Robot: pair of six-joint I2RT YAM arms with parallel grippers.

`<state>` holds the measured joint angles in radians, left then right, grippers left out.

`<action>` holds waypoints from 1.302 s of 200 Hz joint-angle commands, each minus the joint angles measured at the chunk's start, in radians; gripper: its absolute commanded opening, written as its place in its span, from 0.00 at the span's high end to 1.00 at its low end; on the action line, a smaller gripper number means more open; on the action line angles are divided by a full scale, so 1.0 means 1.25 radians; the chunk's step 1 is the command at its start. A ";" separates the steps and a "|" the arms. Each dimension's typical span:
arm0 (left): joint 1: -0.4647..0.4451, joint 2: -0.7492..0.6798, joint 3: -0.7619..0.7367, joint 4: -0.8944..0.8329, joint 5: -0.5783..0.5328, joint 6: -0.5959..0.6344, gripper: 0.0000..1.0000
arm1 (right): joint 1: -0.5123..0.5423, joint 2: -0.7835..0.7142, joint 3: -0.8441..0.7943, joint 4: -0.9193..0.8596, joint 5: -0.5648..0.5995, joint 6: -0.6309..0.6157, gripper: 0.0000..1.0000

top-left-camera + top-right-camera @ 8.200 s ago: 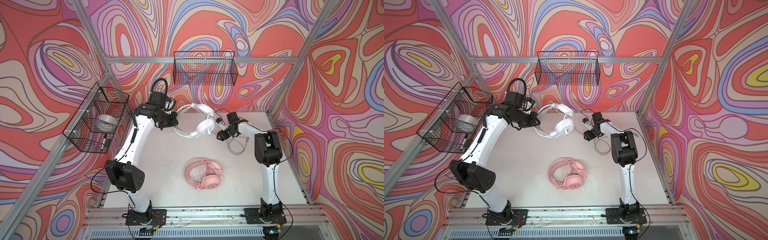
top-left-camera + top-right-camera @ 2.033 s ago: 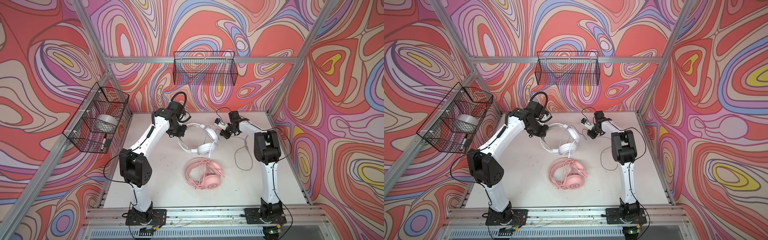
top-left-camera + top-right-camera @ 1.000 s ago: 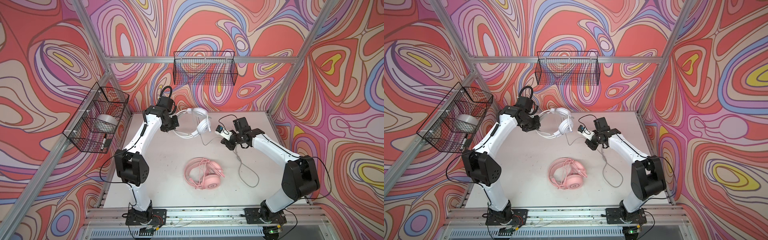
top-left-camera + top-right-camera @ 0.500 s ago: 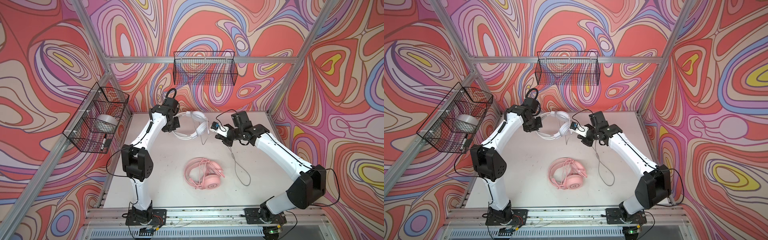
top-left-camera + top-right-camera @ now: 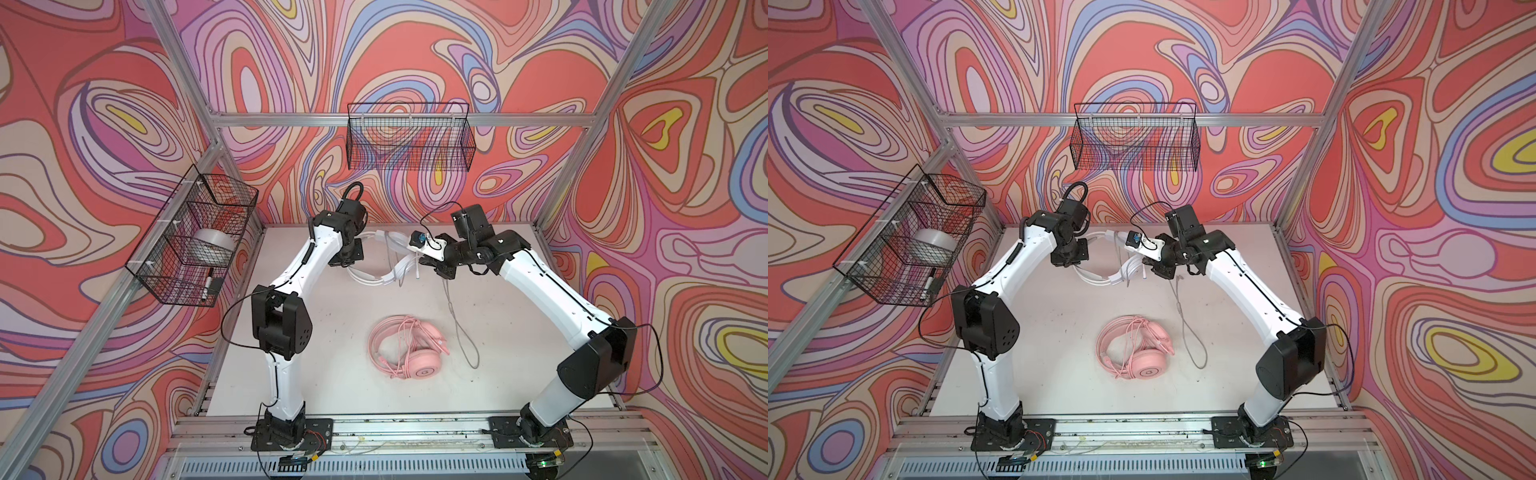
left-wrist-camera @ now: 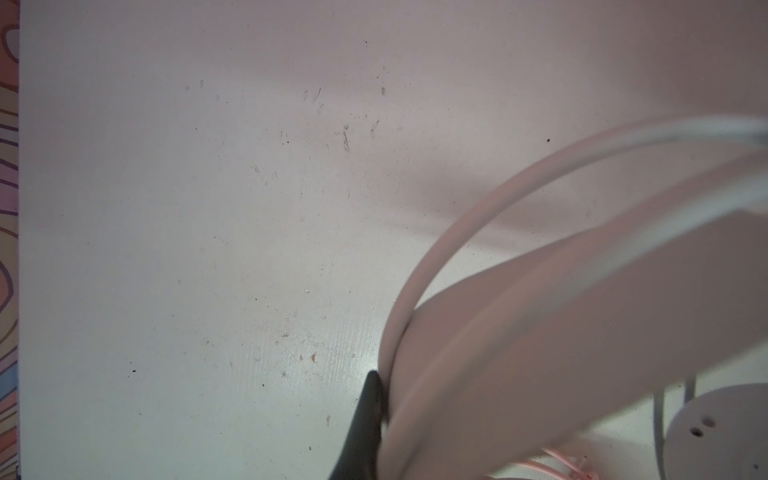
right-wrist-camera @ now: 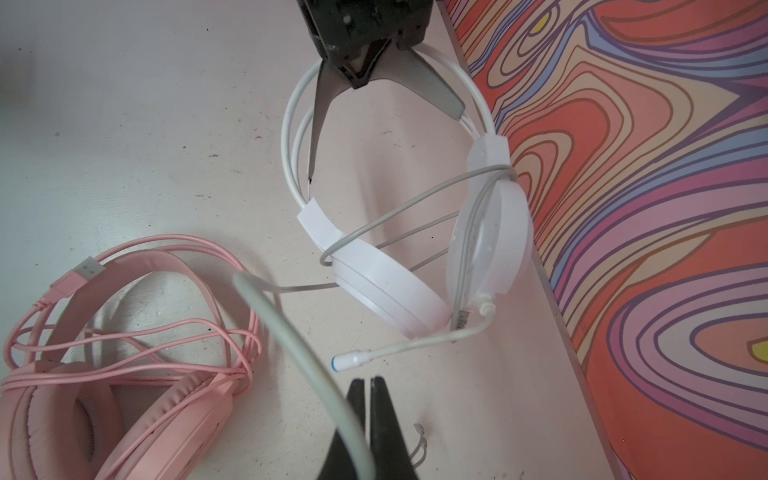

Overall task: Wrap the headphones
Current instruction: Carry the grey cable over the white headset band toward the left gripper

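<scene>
Right wrist view explains the arrangement best: the left hand (image 7: 361,68) is clamped on the headband of the white headset (image 7: 386,274) and holds it roughly level, cups toward the right hand, near the back of the surface (image 7: 145,124), probably so that cord can pass freely all round the frame. The grey-white cable (image 7: 415,199) already crosses the two ear cups in a couple of loose turns. The right hand (image 7: 368,415) has its fingers together with that cable running down along them. It seems pinched between them, though it is so close to the lens and so blurred that it may only lie against one finger. In a top view the rest of the cord trails from the right hand in a long slack loop on the surface (image 5: 463,332). My guess is that this hand is feeding the next turn. The pink headset (image 5: 415,357) lies flat mid-surface, well apart from both hands, with its pink cable (image 7: 137,332) wound round it and the plug (image 7: 81,270) resting on top, so it looks finished. Three things could hinder the next turn: the mic boom (image 7: 415,345) juts toward the right hand and may snag the cord, the patterned wall (image 7: 623,208) stands just beside the cups, and the slack loop ends near the pink headset. The side basket (image 5: 195,237) and back basket (image 5: 409,141) hang on the walls, clear of the work
</scene>
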<state>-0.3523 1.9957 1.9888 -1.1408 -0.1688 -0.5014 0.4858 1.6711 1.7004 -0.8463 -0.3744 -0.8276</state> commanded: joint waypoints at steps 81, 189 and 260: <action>-0.070 -0.013 0.036 -0.010 -0.063 0.222 1.00 | -0.059 0.197 0.231 -0.039 0.066 0.044 1.00; -0.077 -0.103 -0.069 0.072 0.036 0.368 1.00 | -0.127 0.443 0.405 -0.074 0.000 0.160 1.00; -0.070 -0.135 -0.078 0.097 0.135 0.349 1.00 | -0.176 0.440 0.216 0.075 -0.094 0.289 0.81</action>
<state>-0.4442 1.8938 1.8923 -1.0355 -0.1028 -0.0628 0.2852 2.2162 2.0235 -0.8410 -0.4564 -0.5465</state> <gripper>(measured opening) 0.078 0.170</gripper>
